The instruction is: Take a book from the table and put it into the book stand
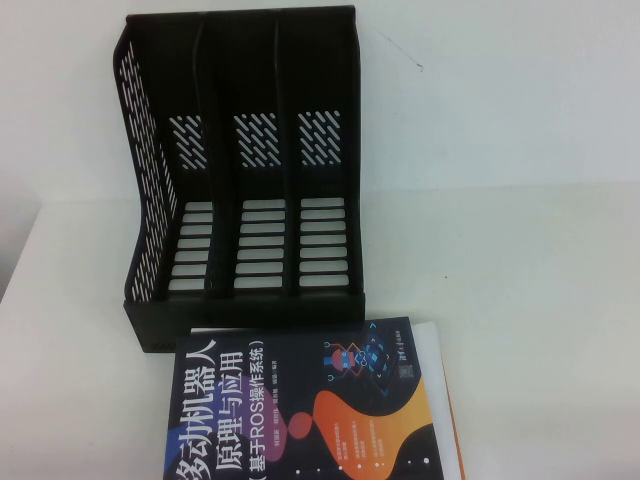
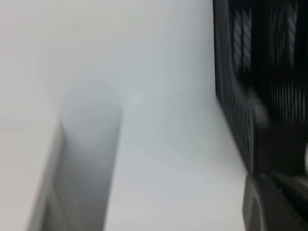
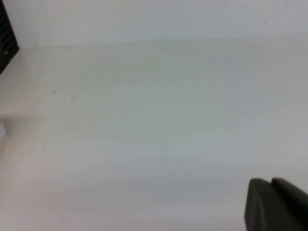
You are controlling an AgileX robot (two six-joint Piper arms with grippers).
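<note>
Book flat on table, touching book stand front, slots empty. Left gripper near stand wall, right gripper over bare table; fingers of both shut, holding nothing.

The setting looks like an office or lab test bench. A plain white desk stands against a bare white wall. A black plastic file rack sits toward the desk's far edge, and a robotics textbook with a Chinese title lies at the near edge.
</note>
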